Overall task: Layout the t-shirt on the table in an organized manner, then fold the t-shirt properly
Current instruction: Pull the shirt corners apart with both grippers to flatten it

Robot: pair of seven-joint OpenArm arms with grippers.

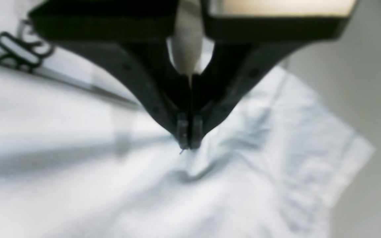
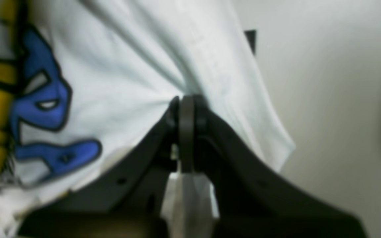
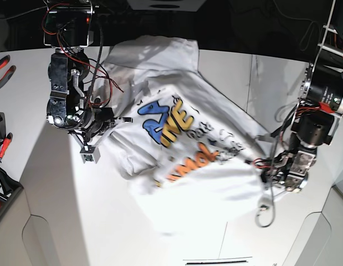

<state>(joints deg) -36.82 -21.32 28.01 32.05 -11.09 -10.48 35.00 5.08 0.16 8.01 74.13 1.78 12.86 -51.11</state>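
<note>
Lying across the middle of the table [image 3: 49, 210], the t-shirt [image 3: 182, 144] is spread between the two arms but not flat: it is wrinkled, with its coloured print facing up and turned at an angle, and one plain white part reaches toward the far edge of the table. The right gripper [image 2: 186, 102] is at the shirt's edge on the left side of the base view, and its jaws are pressed fully together with a pinch of white cloth between them; in the right wrist view the fabric gathers into folds that run to the tips, and the blue and yellow letters of the print are just beside this place. The left gripper [image 1: 189, 145] is at the opposite edge of the shirt, on the right side of the base view. Its jaws are also closed tight, and the cloth rises in a small peak to the tips, so it seems to hold a little fold of the shirt, although this view is blurred. A thin looped cable [image 3: 265, 213] hangs below the left gripper and rests on the table near the shirt. Some red-handled tools [image 3: 2, 69] are at the table's left border, well apart from the shirt.
</note>
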